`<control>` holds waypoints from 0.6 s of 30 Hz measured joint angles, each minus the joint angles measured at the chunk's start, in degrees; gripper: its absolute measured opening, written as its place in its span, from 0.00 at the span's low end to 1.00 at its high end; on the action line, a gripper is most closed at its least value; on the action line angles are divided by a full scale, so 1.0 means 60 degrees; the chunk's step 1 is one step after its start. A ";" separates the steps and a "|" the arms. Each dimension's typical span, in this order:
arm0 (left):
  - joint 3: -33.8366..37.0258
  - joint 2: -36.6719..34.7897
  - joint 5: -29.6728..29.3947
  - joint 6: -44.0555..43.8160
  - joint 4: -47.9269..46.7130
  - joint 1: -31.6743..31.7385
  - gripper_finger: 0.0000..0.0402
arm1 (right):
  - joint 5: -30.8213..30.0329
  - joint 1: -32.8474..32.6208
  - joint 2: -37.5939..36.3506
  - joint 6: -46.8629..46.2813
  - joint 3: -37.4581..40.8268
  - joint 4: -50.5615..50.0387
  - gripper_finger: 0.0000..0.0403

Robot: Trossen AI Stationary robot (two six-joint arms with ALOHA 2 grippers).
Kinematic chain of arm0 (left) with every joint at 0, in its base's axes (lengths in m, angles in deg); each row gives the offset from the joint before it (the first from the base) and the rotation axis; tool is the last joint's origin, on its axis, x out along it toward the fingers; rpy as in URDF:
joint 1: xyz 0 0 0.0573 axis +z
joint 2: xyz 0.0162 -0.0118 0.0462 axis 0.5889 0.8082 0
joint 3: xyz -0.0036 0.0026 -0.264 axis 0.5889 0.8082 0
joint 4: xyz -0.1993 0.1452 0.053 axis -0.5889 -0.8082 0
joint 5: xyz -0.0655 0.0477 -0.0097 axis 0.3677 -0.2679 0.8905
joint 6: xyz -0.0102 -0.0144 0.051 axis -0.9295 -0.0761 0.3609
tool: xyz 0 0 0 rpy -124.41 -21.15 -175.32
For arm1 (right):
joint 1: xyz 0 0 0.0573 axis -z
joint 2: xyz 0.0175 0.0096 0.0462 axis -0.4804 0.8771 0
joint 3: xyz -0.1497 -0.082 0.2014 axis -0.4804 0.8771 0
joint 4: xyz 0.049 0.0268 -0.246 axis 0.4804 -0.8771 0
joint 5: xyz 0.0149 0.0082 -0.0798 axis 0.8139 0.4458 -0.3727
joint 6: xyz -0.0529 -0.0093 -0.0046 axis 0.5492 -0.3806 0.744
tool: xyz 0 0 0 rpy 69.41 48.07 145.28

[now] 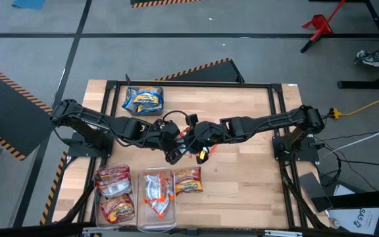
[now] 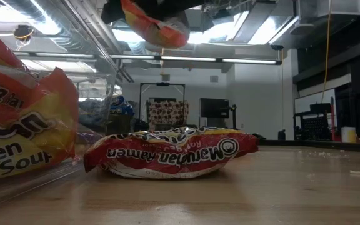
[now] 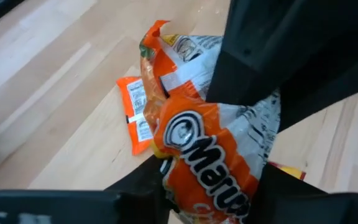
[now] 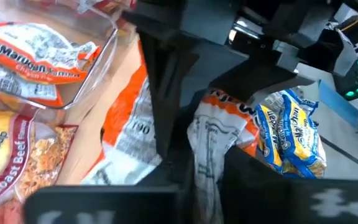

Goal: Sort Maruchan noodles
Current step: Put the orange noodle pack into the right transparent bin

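Both grippers meet over the table's middle in the high view, my left gripper (image 1: 176, 148) and my right gripper (image 1: 199, 146), the left closing and the right shut on one orange-and-white Maruchan packet (image 3: 210, 168). The low view shows that packet (image 2: 158, 25) lifted well above the table. A second orange-and-white packet (image 3: 134, 112) lies flat on the wood below. Blue-and-yellow packets (image 1: 143, 99) lie near the far edge. A red packet (image 1: 188, 180) lies flat beside the bins. My left gripper is closing on the orange-and-white packet's printed end (image 3: 194, 186) between its two fingers; the packet is clear of the table. My right gripper pinches the same packet's other, crumpled white end (image 4: 210, 146) between its fingers, coming from the table's right side.
Near the front edge, a clear bin (image 1: 115, 194) holds red packets and another clear bin (image 1: 156, 197) holds orange-and-white ones. In the low view the red packet (image 2: 174, 153) lies close ahead. Bare wood stretches across the table's right half (image 1: 249, 171).
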 joint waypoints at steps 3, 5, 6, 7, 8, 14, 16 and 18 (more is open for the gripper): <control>0.0000 0.0007 0.0024 0.0124 -0.0183 -0.0007 0.29 | 0.0051 0.0000 0.0000 0.0058 -0.0001 -0.0168 0.20; 0.0000 0.0006 0.0013 0.0234 -0.0262 0.0000 0.28 | 0.0051 0.0000 0.0000 0.0059 -0.0001 -0.0281 0.29; 0.0000 0.0007 0.0010 0.0240 -0.0282 0.0000 0.28 | 0.0055 0.0000 0.0000 0.0066 -0.0001 -0.0371 0.34; 0.0000 0.0007 0.0000 0.0245 -0.0291 0.0000 0.27 | 0.0055 0.0000 0.0000 0.0096 -0.0005 -0.0494 0.39; 0.0000 0.0007 0.0011 0.0248 -0.0309 0.0000 0.27 | 0.0055 0.0000 -0.0012 0.0108 -0.0005 -0.0652 0.44; 0.0000 -0.0029 0.1004 -0.0424 -0.0903 -0.0263 0.27 | 0.0052 0.0000 -0.0693 -0.0450 -0.0012 -0.2492 0.63; 0.0000 -0.0112 0.1170 -0.1135 -0.0997 -0.0544 0.26 | 0.0058 0.0000 -0.1011 -0.0764 -0.0016 -0.3178 0.66; 0.0000 -0.0314 0.1149 -0.1903 -0.1117 -0.0964 0.24 | 0.0058 0.0000 -0.1359 -0.1023 -0.0012 -0.3810 0.67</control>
